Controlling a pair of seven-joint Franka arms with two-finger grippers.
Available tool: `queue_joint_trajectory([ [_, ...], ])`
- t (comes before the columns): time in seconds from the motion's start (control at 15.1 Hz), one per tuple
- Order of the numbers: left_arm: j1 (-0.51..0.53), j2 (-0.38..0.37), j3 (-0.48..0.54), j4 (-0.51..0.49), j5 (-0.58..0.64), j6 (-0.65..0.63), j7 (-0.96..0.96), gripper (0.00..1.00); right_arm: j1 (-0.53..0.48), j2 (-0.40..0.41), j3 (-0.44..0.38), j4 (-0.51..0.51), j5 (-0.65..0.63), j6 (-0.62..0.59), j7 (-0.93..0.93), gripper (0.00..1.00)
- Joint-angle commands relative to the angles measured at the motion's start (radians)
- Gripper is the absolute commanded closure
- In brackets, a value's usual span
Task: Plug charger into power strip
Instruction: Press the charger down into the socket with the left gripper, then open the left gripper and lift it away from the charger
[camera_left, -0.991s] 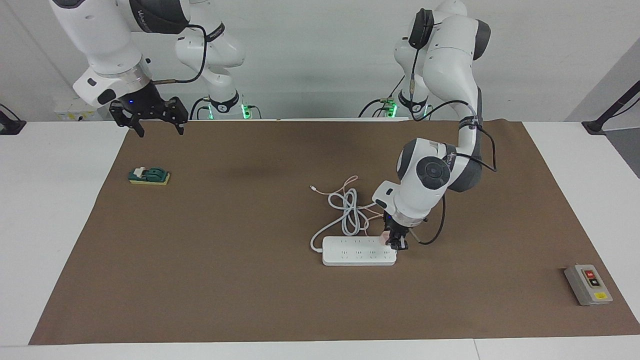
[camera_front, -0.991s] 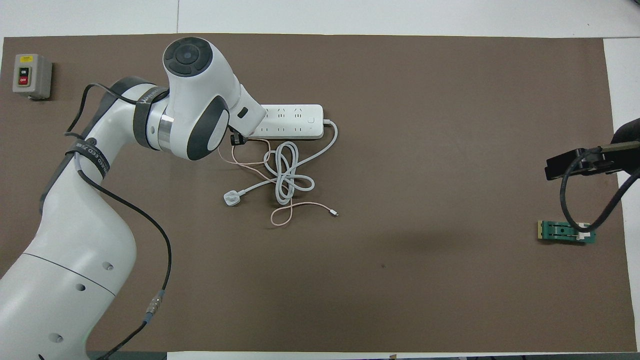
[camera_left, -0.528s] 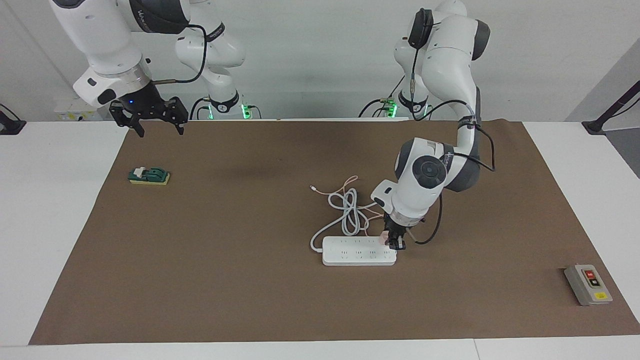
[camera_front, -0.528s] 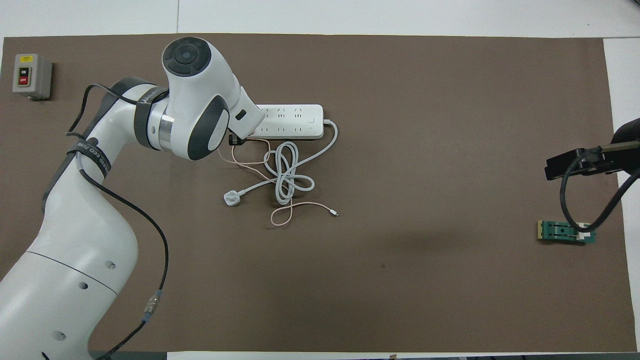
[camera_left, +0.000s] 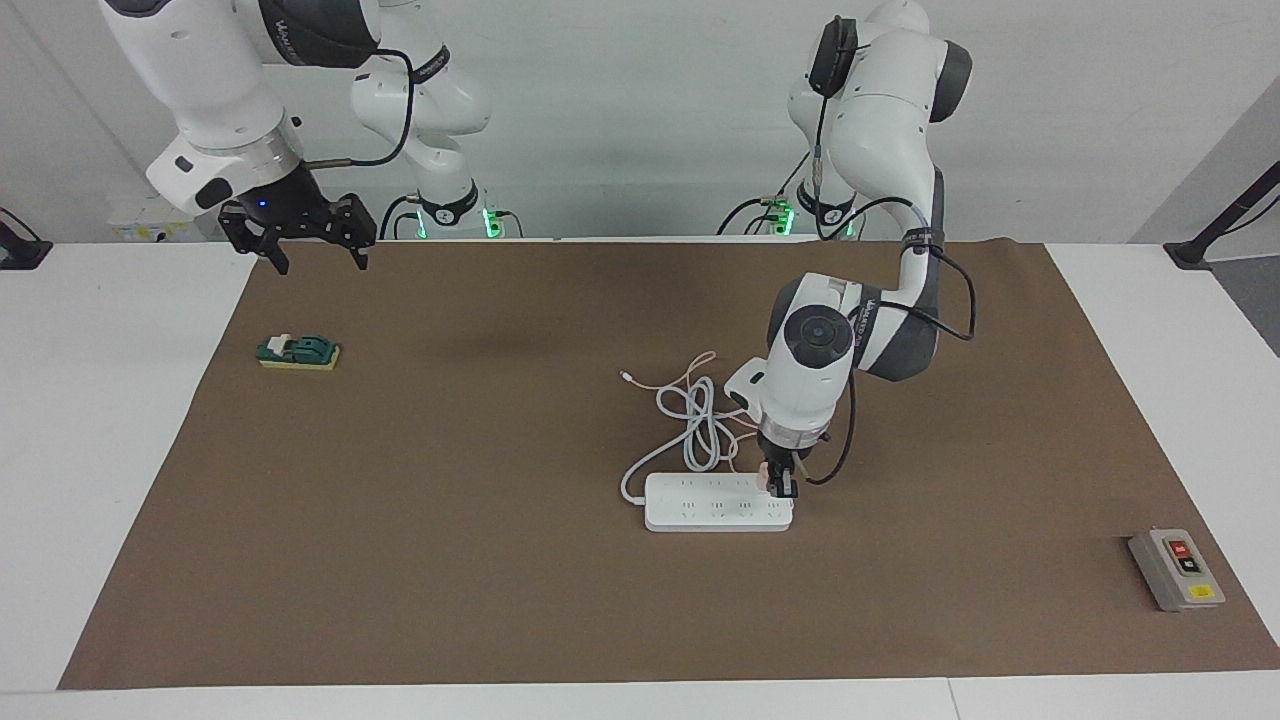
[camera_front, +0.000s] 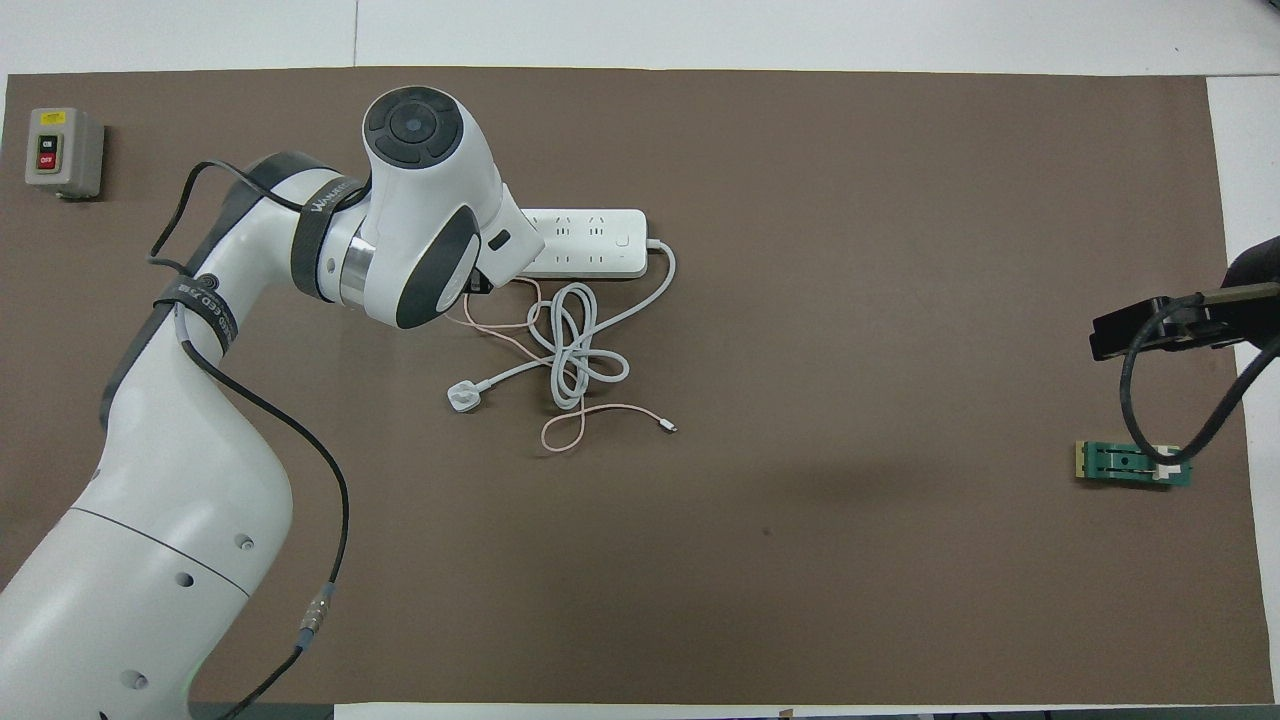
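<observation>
Facing view: left gripper (camera_left: 781, 487) holds charger (camera_left: 767, 474) on power strip (camera_left: 716, 502) end; right gripper (camera_left: 316, 252) wide, waits above surface (camera_left: 480, 560) edge.

You see a matt brown mat (camera_left: 450, 560), paper-like, over a smooth white table (camera_left: 100, 450). Power strip (camera_left: 715, 512): smooth white plastic, faint sheen. Its cord (camera_front: 585, 345): smooth white sheath. Arm shells (camera_front: 150, 560): glossy white plastic. Grey switch box (camera_left: 1176, 570): dull plastic.
</observation>
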Motion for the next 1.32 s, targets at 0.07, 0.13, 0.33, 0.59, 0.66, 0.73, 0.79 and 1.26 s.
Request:
queue_joint_trajectory([
  [0.07,0.014,0.087,0.017,-0.028,0.01,0.105,-0.061,1.0,-0.008,-0.003,0.01,-0.003,-0.003,-0.001,0.018,0.0],
  [0.13,0.017,0.087,0.017,-0.03,0.008,0.107,-0.061,1.0,-0.008,-0.003,0.01,-0.003,-0.003,-0.001,0.018,0.0],
  [0.33,0.025,0.067,0.017,-0.024,-0.002,0.104,-0.048,0.01,-0.008,-0.002,0.01,-0.003,-0.003,-0.001,0.018,0.0],
  [0.59,0.059,-0.036,0.017,-0.025,-0.058,0.075,-0.06,0.0,-0.008,-0.003,0.01,-0.003,-0.003,-0.001,0.018,0.0],
  [0.66,0.071,-0.057,0.017,-0.028,-0.058,0.053,-0.06,0.0,-0.008,-0.003,0.01,-0.003,-0.003,-0.001,0.018,0.0],
  [0.73,0.074,-0.079,0.017,-0.028,-0.058,0.038,-0.06,0.0,-0.008,-0.003,0.01,-0.003,-0.003,-0.001,0.018,0.0],
  [0.79,0.076,-0.105,0.017,-0.031,-0.058,0.023,-0.061,0.0,-0.008,-0.003,0.01,-0.003,-0.003,-0.001,0.018,0.0],
  [1.26,0.167,-0.315,0.031,-0.024,-0.173,-0.233,-0.209,0.0,-0.008,-0.003,0.01,-0.003,-0.003,-0.001,0.018,0.0],
])
